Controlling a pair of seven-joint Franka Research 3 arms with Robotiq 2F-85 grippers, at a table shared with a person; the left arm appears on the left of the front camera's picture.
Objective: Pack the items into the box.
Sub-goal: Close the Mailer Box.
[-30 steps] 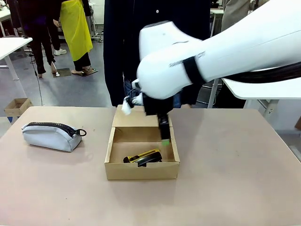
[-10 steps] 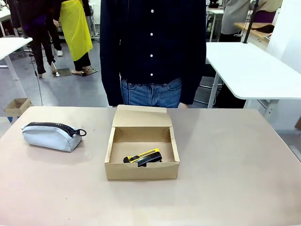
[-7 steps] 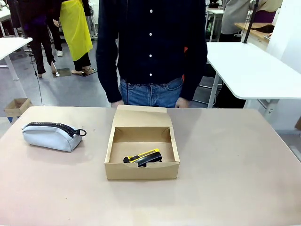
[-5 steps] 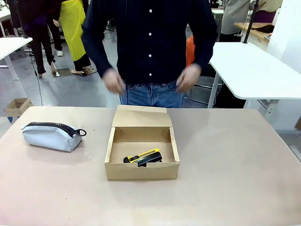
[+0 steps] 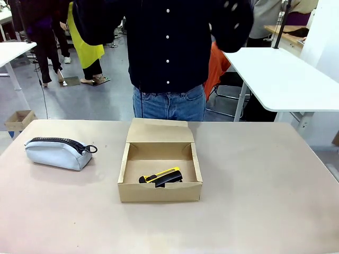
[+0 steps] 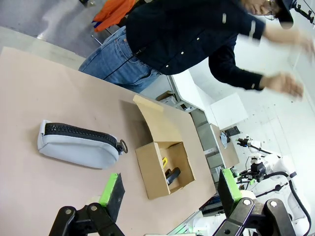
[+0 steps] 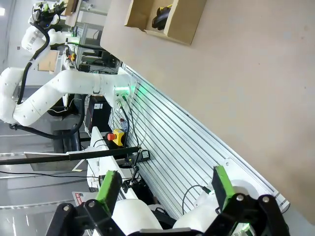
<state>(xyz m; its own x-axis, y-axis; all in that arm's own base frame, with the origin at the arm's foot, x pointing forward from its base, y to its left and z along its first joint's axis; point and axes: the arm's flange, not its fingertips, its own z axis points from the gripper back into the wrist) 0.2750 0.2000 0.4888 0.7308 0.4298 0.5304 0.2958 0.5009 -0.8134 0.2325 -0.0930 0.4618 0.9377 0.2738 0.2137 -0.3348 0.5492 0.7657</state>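
The brown cardboard box [image 5: 159, 191] sits open at the table's middle, its lid flap [image 5: 159, 130] folded back toward the person. Inside, near the front wall, lie the yellow utility knife [image 5: 160, 174] and the black stapler [image 5: 169, 179] side by side. From the left wrist view the box [image 6: 150, 172] shows with both items in it, far beyond my left gripper [image 6: 170, 194], which hangs open and empty above the table. My right gripper [image 7: 165, 194] is open and empty too, held off the table's edge; the box [image 7: 182, 22] shows at that view's top.
A light-grey zip pouch [image 5: 57, 152] lies at the table's left. A person in a dark shirt [image 5: 169, 47] stands at the far edge with both arms raised. A white table [image 5: 280, 76] stands behind on the right.
My right arm, over the box three seconds ago, has pulled out of the front view. The person's hands rose from beside the hips to above the shoulders. Box and items stay put.
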